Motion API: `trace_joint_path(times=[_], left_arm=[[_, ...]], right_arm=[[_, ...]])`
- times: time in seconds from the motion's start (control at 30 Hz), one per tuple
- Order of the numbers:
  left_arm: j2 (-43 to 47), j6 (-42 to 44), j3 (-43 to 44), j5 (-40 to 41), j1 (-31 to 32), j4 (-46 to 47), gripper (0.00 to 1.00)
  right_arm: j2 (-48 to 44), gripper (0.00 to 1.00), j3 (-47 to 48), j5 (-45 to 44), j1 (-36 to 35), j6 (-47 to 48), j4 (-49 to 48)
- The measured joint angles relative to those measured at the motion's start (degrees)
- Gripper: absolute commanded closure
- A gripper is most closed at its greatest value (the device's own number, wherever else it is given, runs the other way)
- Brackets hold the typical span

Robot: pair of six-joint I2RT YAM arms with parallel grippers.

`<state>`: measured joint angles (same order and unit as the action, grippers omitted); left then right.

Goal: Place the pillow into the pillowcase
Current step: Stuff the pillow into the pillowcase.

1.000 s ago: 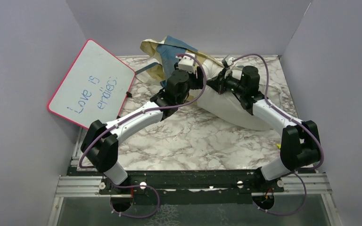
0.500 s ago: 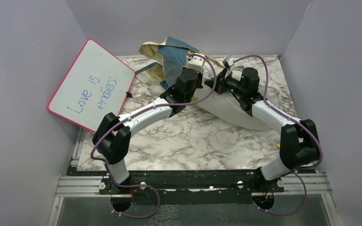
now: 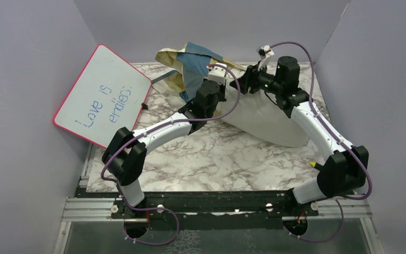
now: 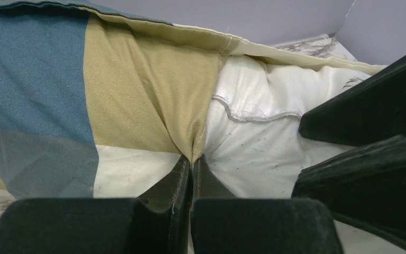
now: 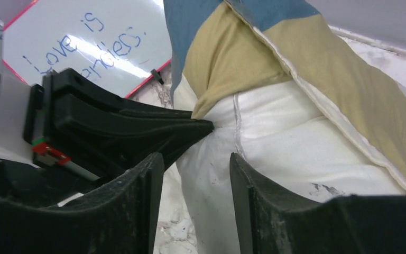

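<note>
At the far left, the pink-rimmed whiteboard (image 3: 103, 94) leans against the side wall, its lower edge on the marbled surface (image 3: 211, 153). Next along, at the back centre, the pillowcase (image 3: 193, 62) sits bunched up, blue and tan blocks showing, draped over the far end of the pillow (image 3: 267, 119).

My left jaws are pressed fully together on the pillowcase, right where its tan block meets the white pillow. My left wrist view shows a fold of that tan cloth (image 4: 185, 121) drawn into a pinch at my fingertips (image 4: 182, 177). Just beside the pinch, the pillow's seam curves across bare white fabric (image 4: 259, 148).

The pillow lies on the surface right of centre, running toward the near right. Only its far end is under the case, and most of it lies bare.

My right jaws hang partly open close to the pillow near the case's opening, gripping nothing. Between my fingers (image 5: 275, 211) I see white pillow fabric (image 5: 296, 148) and the black tips of my left jaws.
</note>
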<state>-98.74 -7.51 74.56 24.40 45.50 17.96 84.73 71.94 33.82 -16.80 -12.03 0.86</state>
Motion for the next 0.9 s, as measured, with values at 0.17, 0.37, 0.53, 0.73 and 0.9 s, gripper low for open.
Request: trace_joint_path(times=[0.17, 0.37, 0.53, 0.73, 0.9], left_arm=[[0.5, -0.9, -0.8, 0.0, 0.0, 0.2, 0.94], [1.7, -1.9, -1.9, -0.4, 0.0, 0.1, 0.76], [2.0, -2.9, -2.0, -1.5, 0.0, -0.3, 0.59], [2.1, -2.2, -3.0, -2.5, 0.0, -0.7, 0.48], [1.2, -0.4, -2.5, -2.0, 0.0, -0.8, 0.64]], right_arm=[[-0.4, 0.39, 3.2, -1.2, 0.0, -0.3, 2.3], [3.7, 0.52, 3.9, -3.4, 0.0, 4.9, 1.1], [9.1, 0.78, 1.5, -4.7, 0.0, 7.5, -3.3], [10.1, 0.84, -5.1, -4.4, 0.1, 4.9, -15.3], [10.8, 0.86, -6.6, -4.4, 0.1, 3.3, -20.1]])
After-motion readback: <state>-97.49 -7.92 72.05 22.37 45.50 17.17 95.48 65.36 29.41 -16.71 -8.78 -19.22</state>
